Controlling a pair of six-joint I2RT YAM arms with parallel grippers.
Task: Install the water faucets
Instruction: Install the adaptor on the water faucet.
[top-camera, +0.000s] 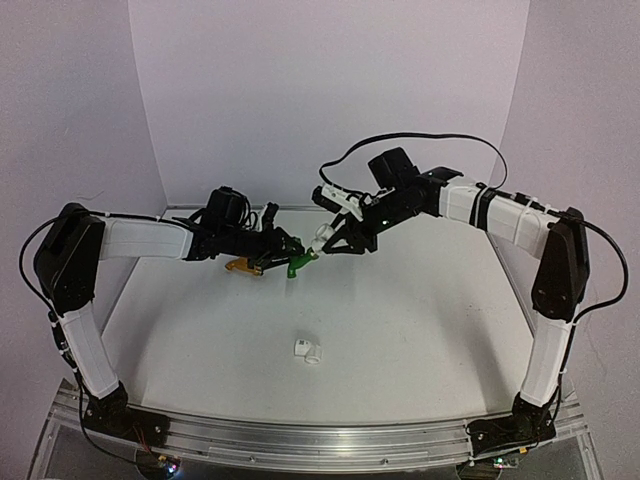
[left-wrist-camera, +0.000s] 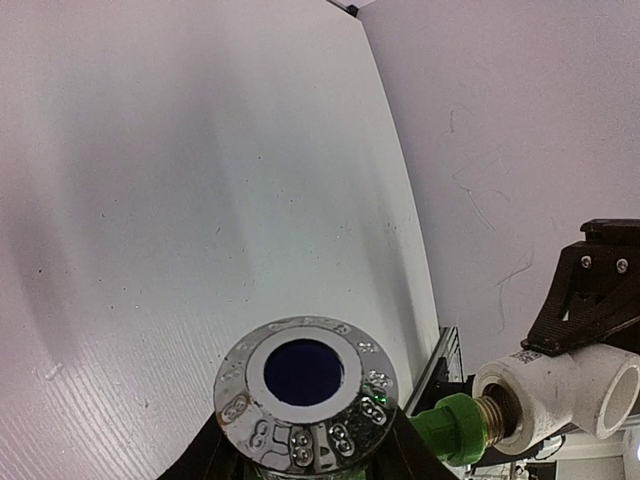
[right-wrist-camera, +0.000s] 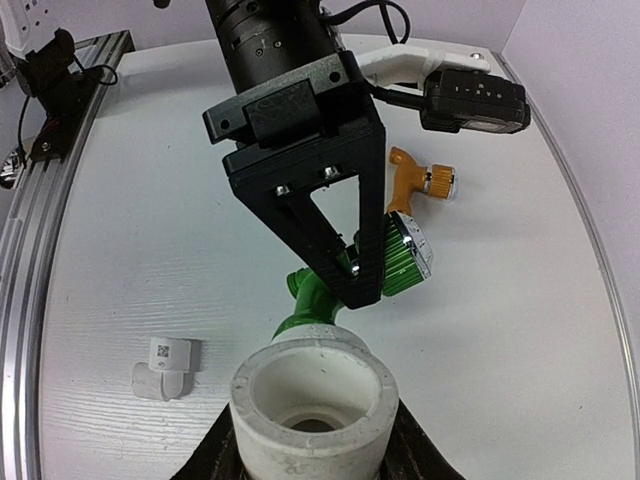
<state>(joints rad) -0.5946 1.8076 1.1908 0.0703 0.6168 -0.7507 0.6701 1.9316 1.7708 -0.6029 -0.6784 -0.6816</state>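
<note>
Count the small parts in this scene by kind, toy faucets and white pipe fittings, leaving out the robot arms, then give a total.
Faucets: 2 (green faucet, orange faucet)
White pipe fittings: 2 (held fitting, loose fitting)
Total: 4
</note>
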